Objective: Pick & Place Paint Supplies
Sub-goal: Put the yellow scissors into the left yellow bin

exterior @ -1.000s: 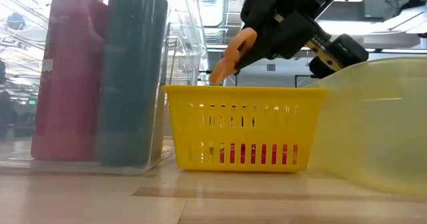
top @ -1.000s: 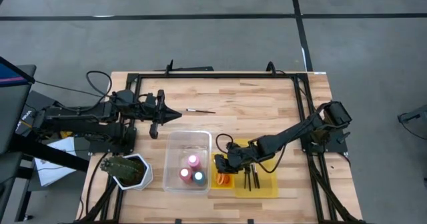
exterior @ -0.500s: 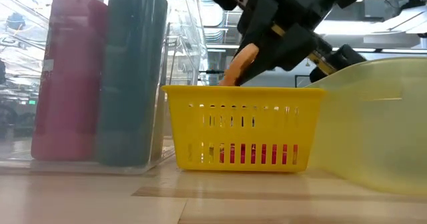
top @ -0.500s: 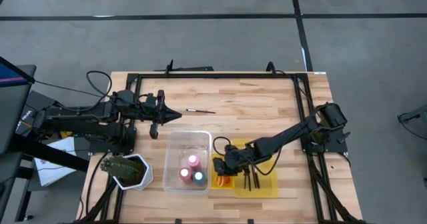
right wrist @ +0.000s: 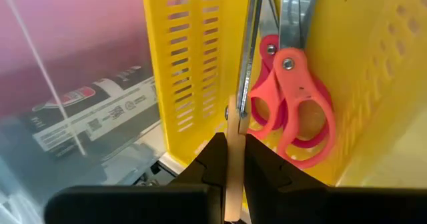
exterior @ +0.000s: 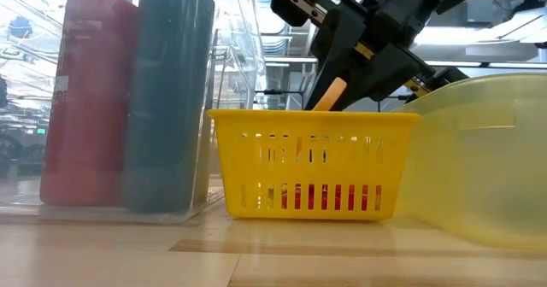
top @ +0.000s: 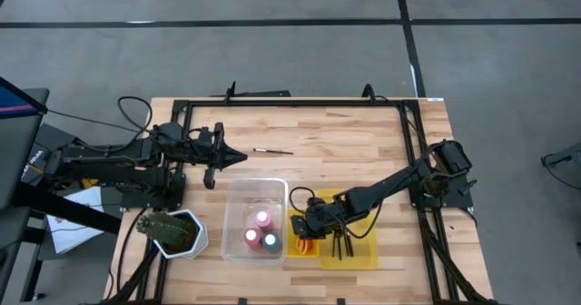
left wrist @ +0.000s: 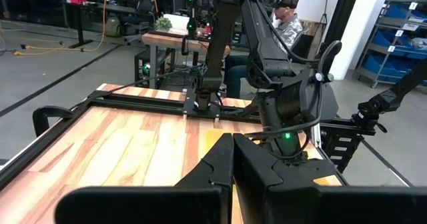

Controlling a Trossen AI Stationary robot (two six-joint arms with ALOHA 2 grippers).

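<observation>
Right arm reached from its base at the table's right edge, stretched low and diagonally toward the front centre, elbow bent slightly, wrist pitched downward. Right gripper pointed down; in the low view it hung from above, tilted. Its dark fingers stood nearly together, pinching a thin pale strip between them.

Left arm lay folded along the table's left side, forearm roughly level and parallel to the back edge, wrist straight. Left gripper pointed toward the table's middle, held above the surface. Its fingers were pressed flat together with nothing between them.
</observation>
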